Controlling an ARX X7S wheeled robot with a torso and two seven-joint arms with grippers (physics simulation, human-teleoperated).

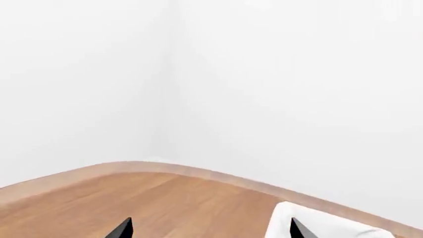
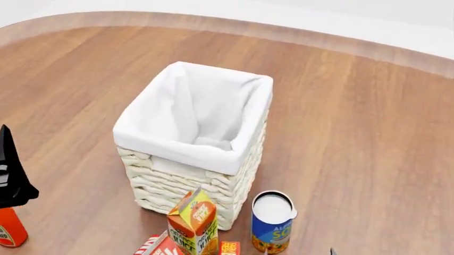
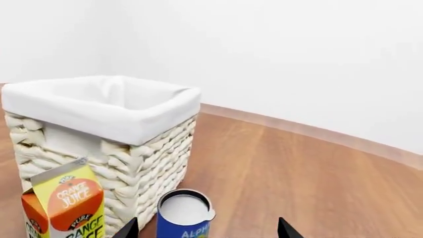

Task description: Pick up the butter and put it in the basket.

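The basket [image 2: 191, 159] is tall white wicker with a white liner and stands mid-floor, also seen in the right wrist view [image 3: 99, 124]. A small red-and-orange box, apparently the butter [image 2: 229, 248], peeks in at the head view's lower edge, in front of the basket and mostly cut off. My left gripper [image 1: 211, 230] is open with nothing between its fingers, over bare wood beside the basket's liner corner [image 1: 330, 225]. My right gripper [image 3: 208, 230] is open too, low and in front of the basket, its fingers apart on either side of a blue can beyond them.
An orange juice carton [image 2: 193, 223] and a blue can [image 2: 273, 215] stand against the basket's near side. A red-and-white carton [image 2: 157, 247] pokes in beside them. A red-orange container [image 2: 8, 228] stands under my left arm [image 2: 10, 175]. Wooden floor runs to a curved edge [image 2: 284, 32].
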